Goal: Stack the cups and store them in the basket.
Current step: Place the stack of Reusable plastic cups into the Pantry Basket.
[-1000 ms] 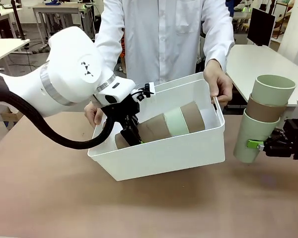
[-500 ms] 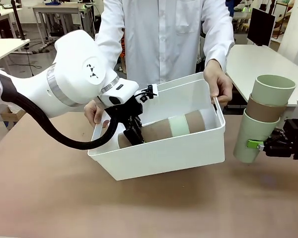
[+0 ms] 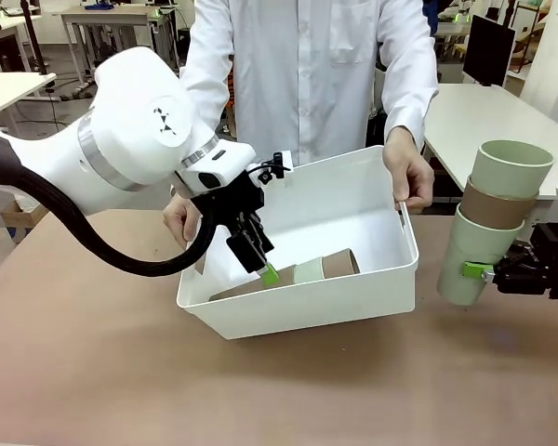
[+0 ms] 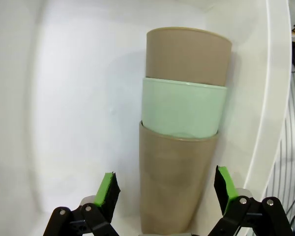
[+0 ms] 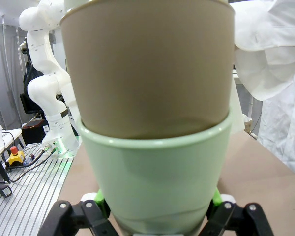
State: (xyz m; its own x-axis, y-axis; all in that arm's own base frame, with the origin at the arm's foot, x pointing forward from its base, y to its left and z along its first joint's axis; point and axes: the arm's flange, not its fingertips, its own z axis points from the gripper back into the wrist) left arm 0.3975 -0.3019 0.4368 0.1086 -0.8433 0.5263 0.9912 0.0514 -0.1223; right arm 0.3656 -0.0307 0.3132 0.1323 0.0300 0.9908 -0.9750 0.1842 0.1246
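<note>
Left hand (image 3: 263,263) open at the basket's (image 3: 307,311) left end, pads either side of the tan-mint-tan stack (image 4: 182,137) lying inside, not clamped. Person (image 3: 307,65) holds the basket's two ends. Right hand (image 3: 491,272) clamps the mint-tan-mint stack (image 3: 498,214), tilted, right of the basket, above the tabletop (image 3: 93,372).

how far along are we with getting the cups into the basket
Done: one stack of three cups lies in the basket, which the person's hands hold by its rim; the left gripper is open over it. In hand: the right gripper is shut on the second stack of three, beside the basket. Left: put that stack in.
</note>
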